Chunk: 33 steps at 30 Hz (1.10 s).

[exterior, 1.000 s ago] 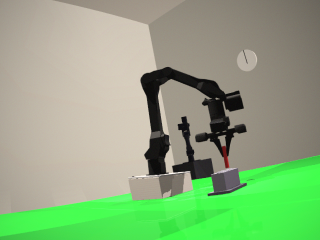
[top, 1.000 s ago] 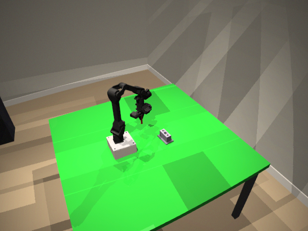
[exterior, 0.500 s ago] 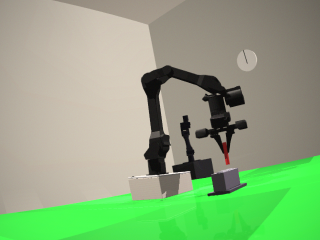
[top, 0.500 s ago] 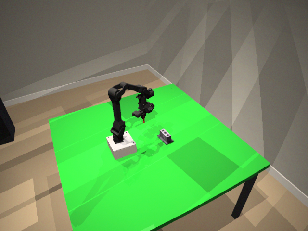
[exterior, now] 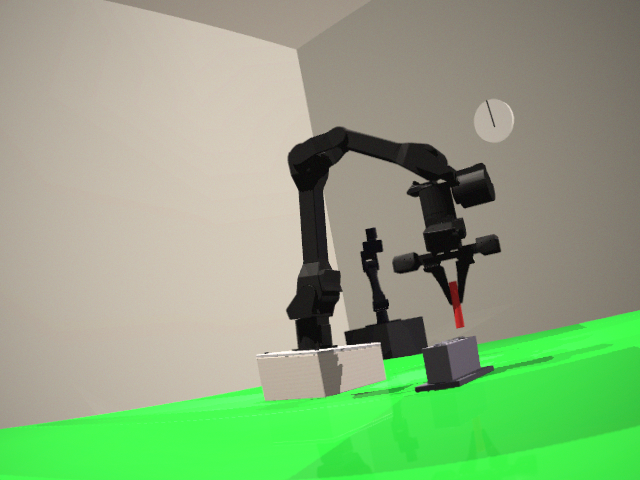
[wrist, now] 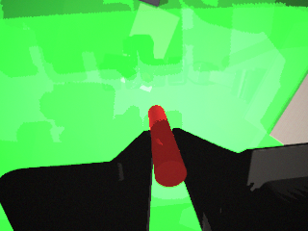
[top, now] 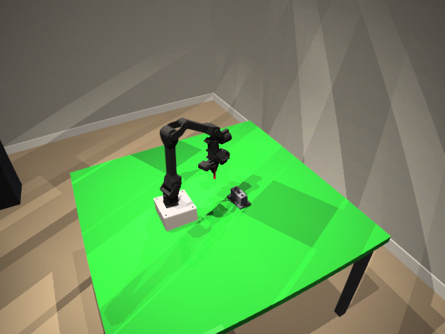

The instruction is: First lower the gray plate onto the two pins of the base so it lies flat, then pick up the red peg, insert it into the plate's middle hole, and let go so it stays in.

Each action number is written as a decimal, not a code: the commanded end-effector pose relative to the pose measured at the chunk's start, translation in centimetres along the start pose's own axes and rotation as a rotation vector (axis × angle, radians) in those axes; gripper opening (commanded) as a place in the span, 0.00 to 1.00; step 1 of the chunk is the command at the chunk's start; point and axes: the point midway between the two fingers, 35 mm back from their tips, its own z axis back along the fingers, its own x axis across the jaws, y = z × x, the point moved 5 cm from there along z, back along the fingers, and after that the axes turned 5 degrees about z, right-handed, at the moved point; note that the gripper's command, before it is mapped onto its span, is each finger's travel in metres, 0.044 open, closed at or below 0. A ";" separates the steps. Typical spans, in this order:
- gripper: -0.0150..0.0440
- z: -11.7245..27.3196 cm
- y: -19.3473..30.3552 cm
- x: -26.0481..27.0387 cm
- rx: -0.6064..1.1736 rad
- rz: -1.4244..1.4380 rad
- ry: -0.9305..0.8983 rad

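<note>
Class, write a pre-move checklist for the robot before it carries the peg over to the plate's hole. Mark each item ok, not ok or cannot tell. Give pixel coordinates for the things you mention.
1. End effector [exterior: 455, 302] [wrist: 161, 136] closed on the red peg [top: 214, 172] [exterior: 458, 312] [wrist: 168, 151]: ok.
2. Peg raised off the green table [top: 201, 280] [exterior: 155, 439] [wrist: 72, 111]: ok.
3. Gray block [top: 238, 196] [exterior: 451, 361] standing upright on its dark flange [top: 245, 206] [exterior: 454, 384]: ok.
4. Peg over the block's middle hole: not ok; the top view shows it off to one side.
5. Plate fully flat on both pins: cannot tell; too small to judge.
6. Peg exactly vertical: cannot tell; it looks slightly tilted in the exterior view.
</note>
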 end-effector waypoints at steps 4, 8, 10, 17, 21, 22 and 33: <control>0.25 0.1 -1.6 0.2 0.009 -0.002 -0.006; 0.25 0.2 -2.7 0.3 0.007 -0.001 -0.007; 0.25 0.2 -3.3 0.4 0.006 0.000 -0.007; 0.25 0.2 -5.4 0.4 0.002 0.001 -0.008; 0.25 0.3 -6.6 0.3 0.000 0.002 -0.009; 0.25 0.3 -6.9 0.3 -0.001 0.003 -0.009; 0.25 0.3 -10.3 -0.2 -0.007 0.005 -0.011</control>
